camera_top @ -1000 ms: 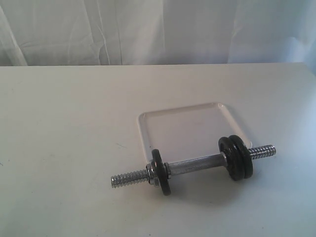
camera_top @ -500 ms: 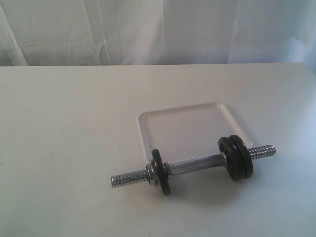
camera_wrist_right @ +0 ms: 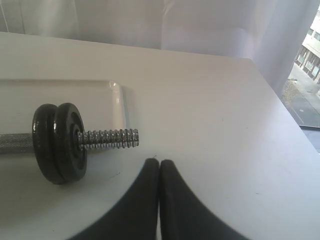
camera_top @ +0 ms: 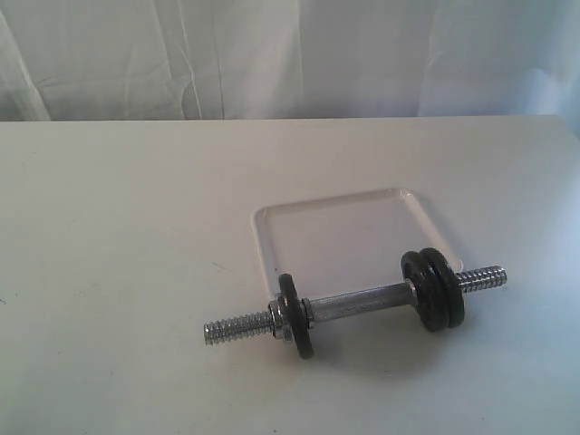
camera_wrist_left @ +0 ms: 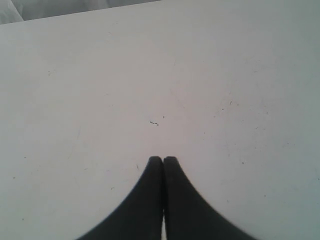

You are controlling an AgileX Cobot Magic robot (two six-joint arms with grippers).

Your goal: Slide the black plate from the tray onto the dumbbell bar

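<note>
Nothing has moved since the earlier frames: the dumbbell and the tray lie exactly as they did one second ago.

In the exterior view, the dumbbell bar [camera_top: 358, 304] lies in the lower middle of the frame. It rises slightly from its threaded left end to its threaded right end, along the lower edge of the white tray [camera_top: 272, 217]. All three black discs are threaded on the bar. A single black plate [camera_top: 296, 317] stands upright toward the left, with a chrome nut [camera_top: 276, 320] touching its outer side. The pair of black plates [camera_top: 435, 288] stands pressed together toward the right, just before the bare right thread. Which of the three is the plate of the task, I cannot tell. Everything rests on the white table [camera_top: 109, 272], and a pale curtain [camera_top: 272, 54] fills the upper part of the frame.

Neither arm appears in that view. The left gripper [camera_wrist_left: 162, 160] has its two black fingers pressed together, holding nothing, over bare table. The right gripper [camera_wrist_right: 159, 162] is also closed on nothing. It is near the thread that comes out of the pair of plates but does not touch it.
</note>
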